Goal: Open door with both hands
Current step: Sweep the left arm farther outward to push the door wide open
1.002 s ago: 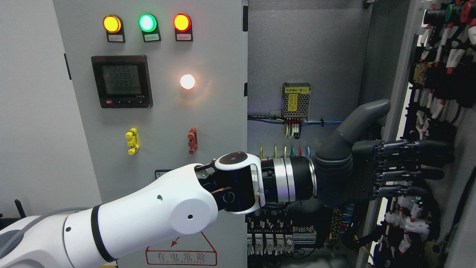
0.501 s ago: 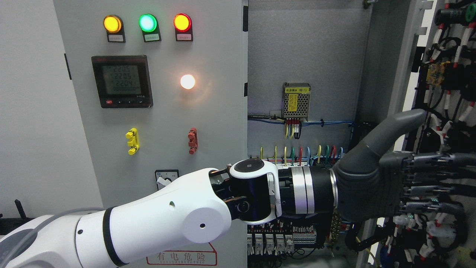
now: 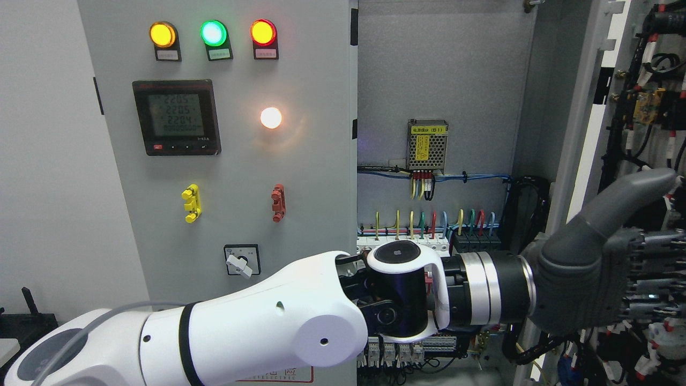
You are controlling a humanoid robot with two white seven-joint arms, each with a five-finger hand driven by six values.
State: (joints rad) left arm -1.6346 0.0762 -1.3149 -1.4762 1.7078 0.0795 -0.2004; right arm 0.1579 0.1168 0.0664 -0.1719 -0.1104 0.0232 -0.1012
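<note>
The right cabinet door (image 3: 587, 123) stands swung open, and its inner face with wiring and red-capped parts (image 3: 651, 107) shows at the far right. My left arm (image 3: 278, 332) comes in from the lower left and reaches across the open cabinet. My left hand (image 3: 651, 279) is dark grey. Its fingers (image 3: 656, 262) are stretched out flat against the door's inner face, with the thumb (image 3: 627, 201) raised. It holds nothing. The fingertips run past the right picture edge. My right hand is not in view.
The left door (image 3: 236, 161) is closed and carries three lit lamps (image 3: 213, 33), a meter (image 3: 176, 117), a white lamp (image 3: 270, 117) and a rotary switch (image 3: 241, 261). Inside the cabinet are a power supply (image 3: 427, 145), coloured wires (image 3: 429, 220) and terminal blocks (image 3: 396, 351).
My left arm has moved right and lower with the hand against the door. The right door has swung further open to the right, uncovering more of the cabinet's inside.
</note>
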